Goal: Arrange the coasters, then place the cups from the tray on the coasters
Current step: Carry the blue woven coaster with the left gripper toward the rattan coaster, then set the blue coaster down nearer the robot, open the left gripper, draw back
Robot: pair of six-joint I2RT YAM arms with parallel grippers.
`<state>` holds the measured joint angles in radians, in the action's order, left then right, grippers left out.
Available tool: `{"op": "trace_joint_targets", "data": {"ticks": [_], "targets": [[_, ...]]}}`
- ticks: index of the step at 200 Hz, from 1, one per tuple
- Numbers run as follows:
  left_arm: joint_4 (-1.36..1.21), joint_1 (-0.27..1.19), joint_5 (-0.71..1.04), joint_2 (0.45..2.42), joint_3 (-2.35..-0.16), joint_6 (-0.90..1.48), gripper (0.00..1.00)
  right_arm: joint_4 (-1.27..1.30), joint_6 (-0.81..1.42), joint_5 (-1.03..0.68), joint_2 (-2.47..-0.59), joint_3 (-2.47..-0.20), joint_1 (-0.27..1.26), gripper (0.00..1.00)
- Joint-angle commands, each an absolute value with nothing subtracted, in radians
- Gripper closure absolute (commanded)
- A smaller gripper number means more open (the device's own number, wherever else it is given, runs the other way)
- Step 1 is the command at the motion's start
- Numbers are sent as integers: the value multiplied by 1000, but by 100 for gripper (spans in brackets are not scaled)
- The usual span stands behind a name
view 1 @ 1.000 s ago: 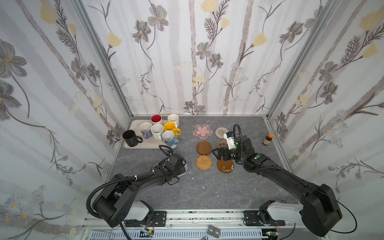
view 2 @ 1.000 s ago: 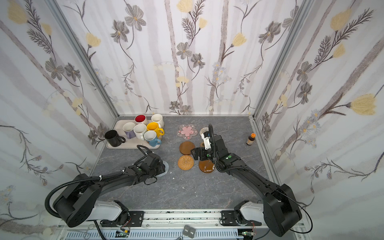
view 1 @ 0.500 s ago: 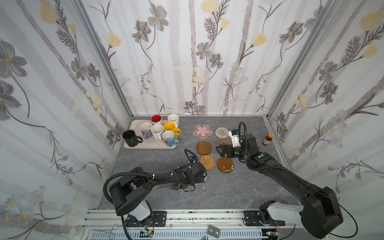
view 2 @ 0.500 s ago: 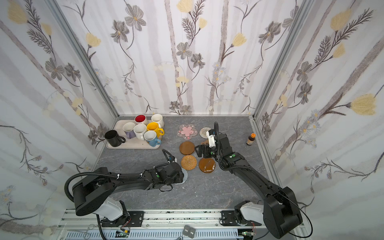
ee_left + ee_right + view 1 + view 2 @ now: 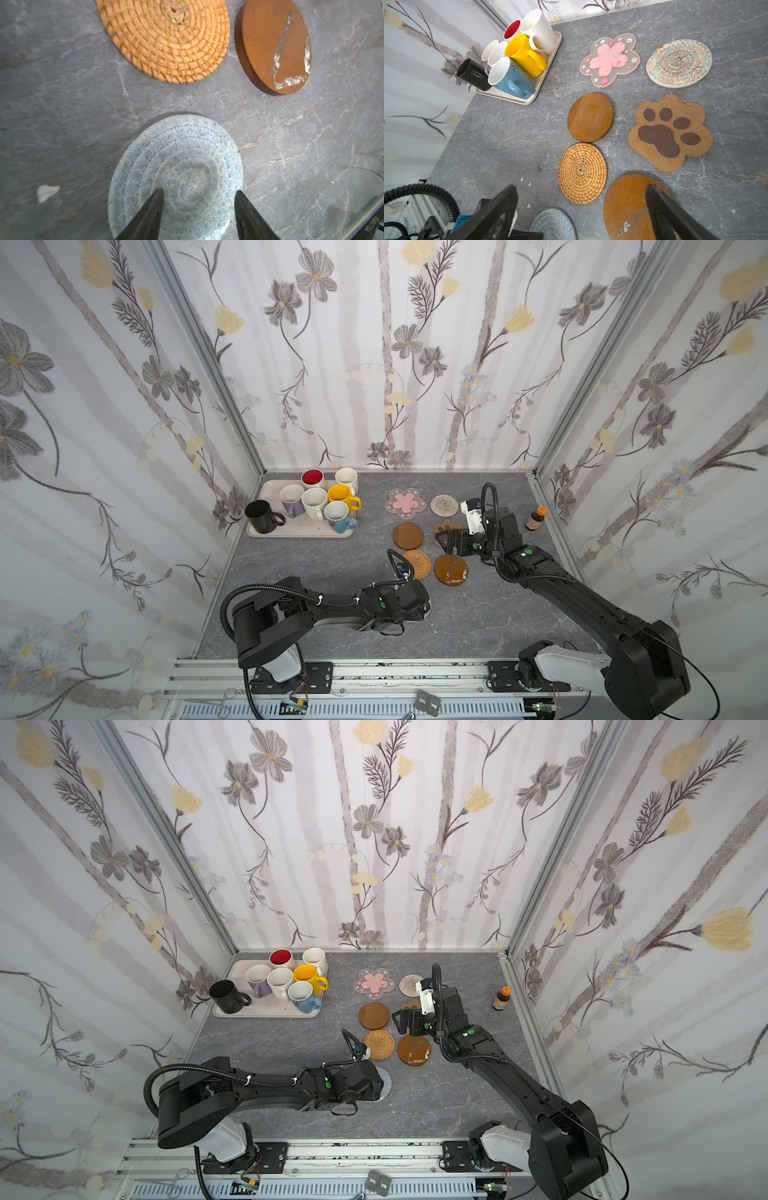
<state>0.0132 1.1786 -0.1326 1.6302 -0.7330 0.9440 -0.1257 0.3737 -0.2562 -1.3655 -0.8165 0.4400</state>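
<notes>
Grey woven coaster (image 5: 176, 162), a round coil of pale fuzzy cord, lies flat on the marbled grey table (image 5: 62, 93) near the front edge, just nearer than the round rattan coaster (image 5: 166, 37) and the scuffed wooden disc (image 5: 274, 45). The left gripper (image 5: 198, 191) has its dark pointed jaws partly apart over the cord, clamping nothing. Farther back sit a smooth wooden disc (image 5: 590, 117), a cork paw coaster (image 5: 670, 133), a glossy pink blossom coaster (image 5: 610, 60) and a white woven coaster (image 5: 679, 62) stitched with coloured zigzags. The right gripper (image 5: 581, 187) hangs above the scuffed disc and the paw, jaws wide and empty. Seven glazed mugs (image 5: 314, 502) crowd the cream tray (image 5: 299, 529) at the far left.
</notes>
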Motion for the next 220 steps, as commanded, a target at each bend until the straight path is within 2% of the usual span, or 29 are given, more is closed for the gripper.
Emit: {"op": "trace_joint_targets", "data": {"ticks": [1,98,125,145,181,220], "targets": [[237,1184,-3,1656,-731,982,41,-107,365,-268,-1368,-813,440,4],[236,1178,-83,1669,-815,964,30,-121,370,-278,-1327,-782,443,3],[236,1172,-114,1639,-831,957,23,-143,356,-275,-1321,-790,442,3],[236,1164,-142,1595,-838,944,15,-156,348,-275,-1321,-797,443,2],[236,1138,-199,1455,-849,887,11,-167,325,-278,-1321,-814,445,1],[238,1014,-214,1264,-823,800,7,-210,310,-251,-1363,-883,454,1]]}}
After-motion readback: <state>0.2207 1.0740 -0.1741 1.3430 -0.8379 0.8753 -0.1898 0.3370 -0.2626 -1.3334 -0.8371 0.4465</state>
